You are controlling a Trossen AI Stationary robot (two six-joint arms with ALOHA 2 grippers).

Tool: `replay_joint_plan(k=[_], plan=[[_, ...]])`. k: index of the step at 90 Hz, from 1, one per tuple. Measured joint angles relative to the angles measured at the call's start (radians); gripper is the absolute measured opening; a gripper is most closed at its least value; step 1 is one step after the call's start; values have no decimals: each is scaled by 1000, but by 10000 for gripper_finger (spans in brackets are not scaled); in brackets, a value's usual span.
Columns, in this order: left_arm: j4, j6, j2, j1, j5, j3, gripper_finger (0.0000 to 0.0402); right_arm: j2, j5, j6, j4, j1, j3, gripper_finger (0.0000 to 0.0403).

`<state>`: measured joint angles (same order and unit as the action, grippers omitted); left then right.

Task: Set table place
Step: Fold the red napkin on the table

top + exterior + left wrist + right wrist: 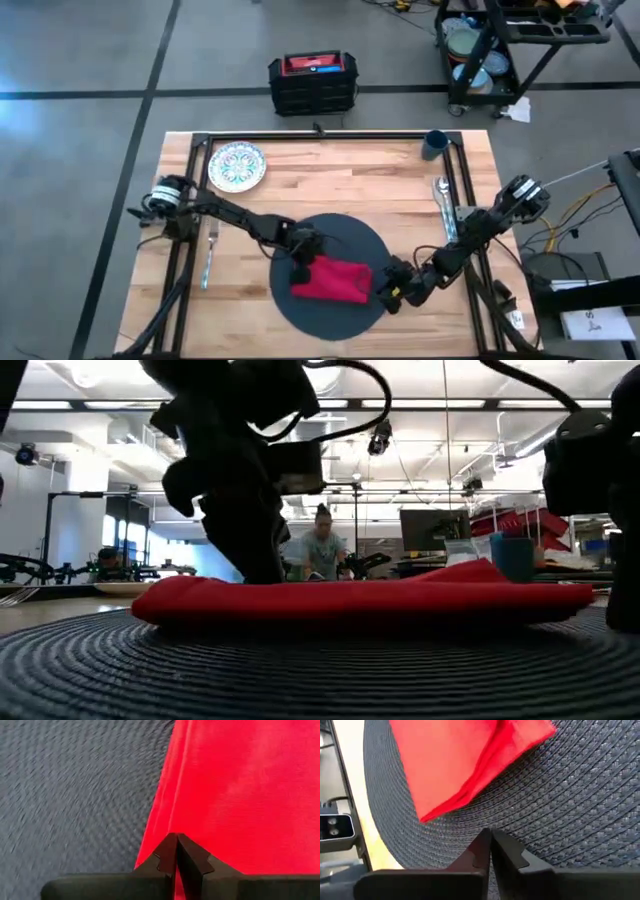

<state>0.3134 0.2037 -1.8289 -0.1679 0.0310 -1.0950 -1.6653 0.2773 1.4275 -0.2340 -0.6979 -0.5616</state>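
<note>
A folded red napkin (pixel 333 280) lies flat on the round dark grey mat (pixel 330 232) at the table's near middle. My left gripper (pixel 300 262) is shut and points down at the napkin's left edge (pixel 176 840). My right gripper (pixel 386 291) is shut and stands low over the mat (pixel 560 820), just right of the napkin (pixel 450 765). The patterned plate (pixel 237 165) sits at the far left, the fork (pixel 210 250) on the wood left of the mat. A spoon (pixel 443 205) lies right of the mat, and the dark blue cup (pixel 435 145) stands at the far right. My left gripper comes from above, its shut fingertips (pixel 170 849) meeting the napkin just inside its left edge (pixel 156 835). Whether any cloth is caught between them I cannot tell. The napkin lies flat on the mat. My right gripper's tips are close over the mat; whether they touch it I cannot tell.
A black rail frame (pixel 320 136) edges the table. Bare wood lies between the plate and the cup along the far side. Off the table stand a black and red box (pixel 312 82) and a cart (pixel 500 50). A person (pixel 322 550) shows in the room behind.
</note>
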Motion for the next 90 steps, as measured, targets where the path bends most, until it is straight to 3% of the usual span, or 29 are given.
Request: replay_joint_plan(k=[29,42,56,71,90], plan=[[170,-162,150,73,-133,-13,0,-1,-18,23,8,0,0,0],[192,-161,150,138,-9,67,0,2,-25,23,-1,0,1,0],[156,-121,145,146,55,125,0,8,-27,21,1,6,2,0],[126,-23,145,111,132,176,0,10,-61,38,38,68,2,0],[35,131,145,13,196,223,0,11,-119,-62,37,163,11,0]])
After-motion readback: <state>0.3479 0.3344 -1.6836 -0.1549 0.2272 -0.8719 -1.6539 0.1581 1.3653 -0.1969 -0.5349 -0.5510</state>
